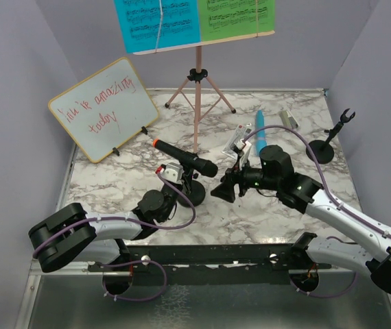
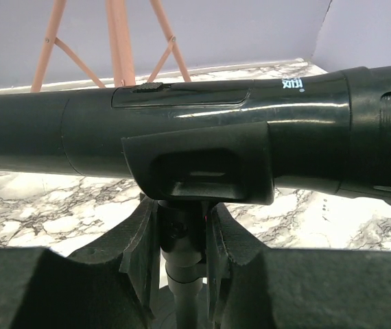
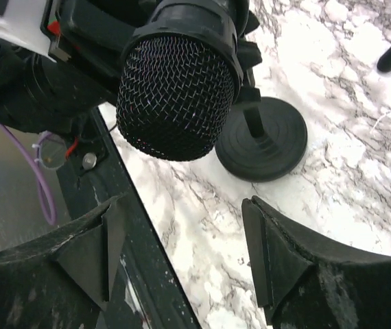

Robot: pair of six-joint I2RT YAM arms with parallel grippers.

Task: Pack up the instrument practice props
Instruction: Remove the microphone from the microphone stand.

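Microphone (image 1: 185,159), likely rigid, slick and top-heavy in its stand (image 3: 261,140) clip: left fingers (image 2: 137,240) pinch the stem below; right fingers (image 3: 285,260), spread empty at its 3 o'clock, should grasp the barrel.

One high camera, two riding the wrists.
The high view looks down from above and behind the near edge of the marble table (image 1: 264,212). The left wrist view presses close, side-on, to the black microphone (image 2: 202,130) in its mic holder (image 2: 202,175), facing the back wall (image 2: 250,34). The right wrist view meets the same pair end-on, tilted downward.
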